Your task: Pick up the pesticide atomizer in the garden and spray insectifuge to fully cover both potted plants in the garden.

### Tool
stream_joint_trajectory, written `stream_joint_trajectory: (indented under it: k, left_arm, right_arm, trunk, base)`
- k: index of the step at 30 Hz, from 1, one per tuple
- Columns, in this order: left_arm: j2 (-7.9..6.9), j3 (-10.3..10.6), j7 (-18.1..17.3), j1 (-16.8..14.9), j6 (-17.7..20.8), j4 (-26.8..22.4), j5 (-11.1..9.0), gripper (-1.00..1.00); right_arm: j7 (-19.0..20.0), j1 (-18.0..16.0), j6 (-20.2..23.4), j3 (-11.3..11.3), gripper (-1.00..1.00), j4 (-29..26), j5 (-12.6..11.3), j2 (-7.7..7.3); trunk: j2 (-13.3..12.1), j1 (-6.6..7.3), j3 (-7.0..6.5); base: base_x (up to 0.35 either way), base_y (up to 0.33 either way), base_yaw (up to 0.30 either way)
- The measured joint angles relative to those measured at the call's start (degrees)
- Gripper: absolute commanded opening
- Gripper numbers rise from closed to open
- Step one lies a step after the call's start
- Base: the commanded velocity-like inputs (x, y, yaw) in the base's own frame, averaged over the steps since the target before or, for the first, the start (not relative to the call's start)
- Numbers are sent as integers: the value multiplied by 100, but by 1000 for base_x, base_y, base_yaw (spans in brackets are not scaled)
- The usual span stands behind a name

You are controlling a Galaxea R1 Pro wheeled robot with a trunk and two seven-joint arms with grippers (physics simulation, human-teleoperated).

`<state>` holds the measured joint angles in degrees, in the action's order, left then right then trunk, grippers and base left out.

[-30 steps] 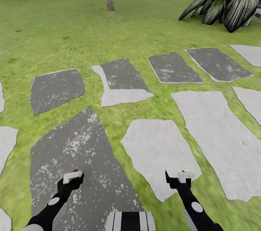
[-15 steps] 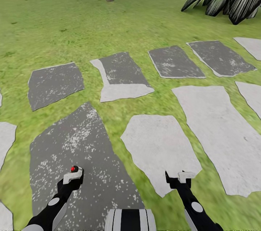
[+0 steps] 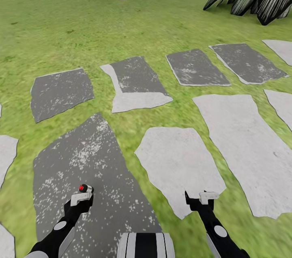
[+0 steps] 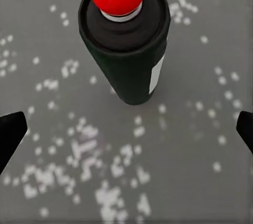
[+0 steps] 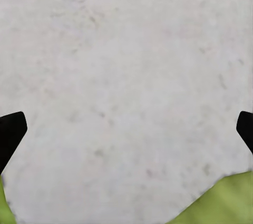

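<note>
Atomizer (image 4: 125, 39) upright on the dark speckled stepping stone (image 3: 93, 160), just ahead of the left pincer (image 4: 126, 129), jaws wide and empty; drop straight, centre the body between tips, then close; right pincer (image 5: 126, 129) open, idle.

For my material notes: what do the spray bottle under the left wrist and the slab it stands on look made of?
The pesticide atomizer: dark matte body, probably plastic or painted metal, with a glossy red cap showing a highlight. The dark stepping stone: rough grey stone or concrete, flecked white.
</note>
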<state>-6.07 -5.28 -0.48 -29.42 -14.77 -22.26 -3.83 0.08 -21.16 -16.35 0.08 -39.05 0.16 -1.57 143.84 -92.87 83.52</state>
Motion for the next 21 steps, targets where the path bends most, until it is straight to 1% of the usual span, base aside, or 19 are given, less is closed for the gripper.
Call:
stream_joint_trajectory:
  k: [3, 7, 16, 19, 21]
  left_arm:
    - [5, 5, 0, 0, 0, -2, 0, 100]
    - [9, 15, 1, 1, 0, -16, -2, 100]
    - [10, 16, 1, 0, 0, -16, -5, 100]
    - [14, 16, 1, 0, 0, -13, -4, 100]
    - [16, 16, 1, 1, 0, -15, -2, 100]
  right_arm:
    - [0, 0, 0, 0, 100, 0, 0, 0]
    - [0, -1, 0, 0, 100, 0, 0, 0]
    - [0, 0, 0, 0, 100, 0, 0, 0]
    - [0, 0, 0, 0, 100, -1, 0, 0]
    - [0, -1, 0, 0, 100, -1, 0, 0]
  trunk:
    - [0, 1, 0]
    - [0, 0, 0]
    - [0, 0, 0]
    - [0, 1, 0]
    - [0, 1, 0]
  base:
    - [116, -22, 67]
    - [84, -48, 161]
    - [11, -6, 19]
    - [124, -79, 75]
    - [154, -99, 184]
